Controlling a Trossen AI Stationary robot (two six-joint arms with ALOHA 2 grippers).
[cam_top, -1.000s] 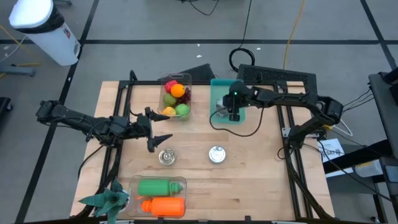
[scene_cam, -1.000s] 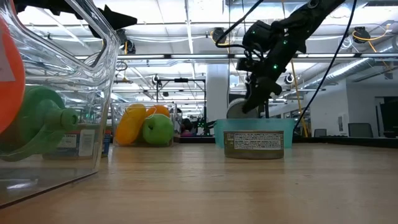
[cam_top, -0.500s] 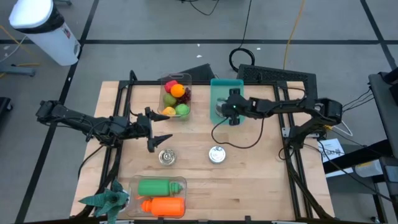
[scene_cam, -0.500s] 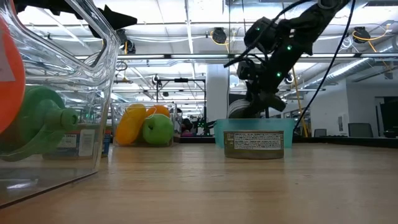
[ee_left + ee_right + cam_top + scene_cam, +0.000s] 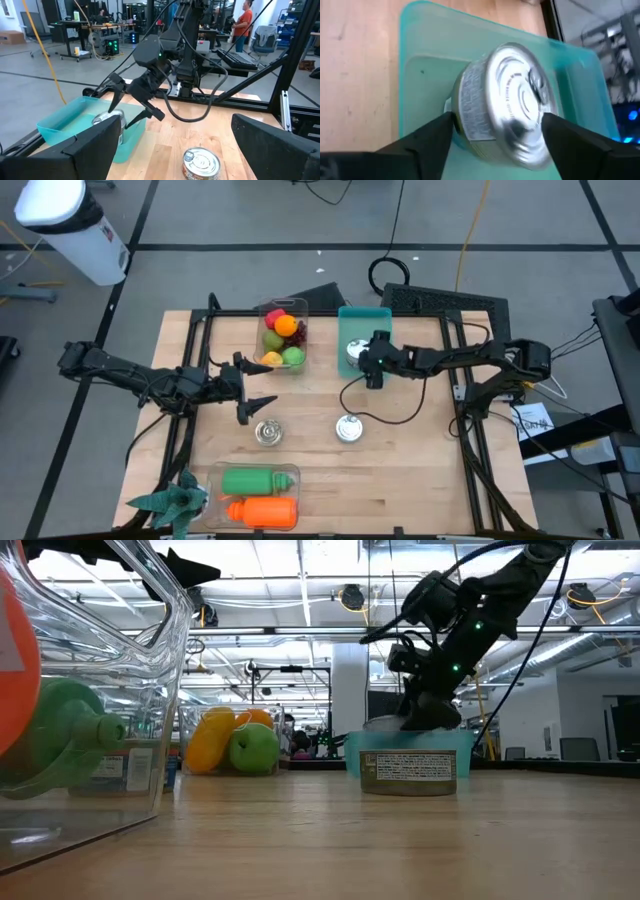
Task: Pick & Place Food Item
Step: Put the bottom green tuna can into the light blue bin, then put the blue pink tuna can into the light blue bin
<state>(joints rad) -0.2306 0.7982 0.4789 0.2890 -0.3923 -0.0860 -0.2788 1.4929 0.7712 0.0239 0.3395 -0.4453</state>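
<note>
**Right gripper spread around a can in the teal bin**

Right gripper (image 5: 360, 357) sits at the near edge of the shallow teal plastic bin (image 5: 378, 315), its two dark fingers (image 5: 422, 137) spread apart on either side of a round silver tin can (image 5: 507, 102). In the right wrist view the fingertips are still right at the can but opening, so the can is not pinched. It lies inside the bin, tilted, with its shiny lid facing partly outward. From the left wrist view the same can (image 5: 109, 120) rests against the bin's near wall, with the right gripper's open fingers just above and beside it.

A second silver tin can with a paper label (image 5: 348, 428) stands upright on the bare wooden table (image 5: 420, 470), apart from the bin and closer to the front edge. Near it, to the left, a third silver tin can (image 5: 268, 432) also stands on the wood.

Left gripper (image 5: 258, 395) hovers over the left half of the table with its fingers wide open and nothing between them, just beside the third can and well apart from the bin.

At the back, a clear plastic container of fruit (image 5: 283, 335) stands just left of the teal bin. At the front, a clear tray holds a green bottle (image 5: 255, 481) and an orange bottle (image 5: 262, 512) lying side by side.
</note>
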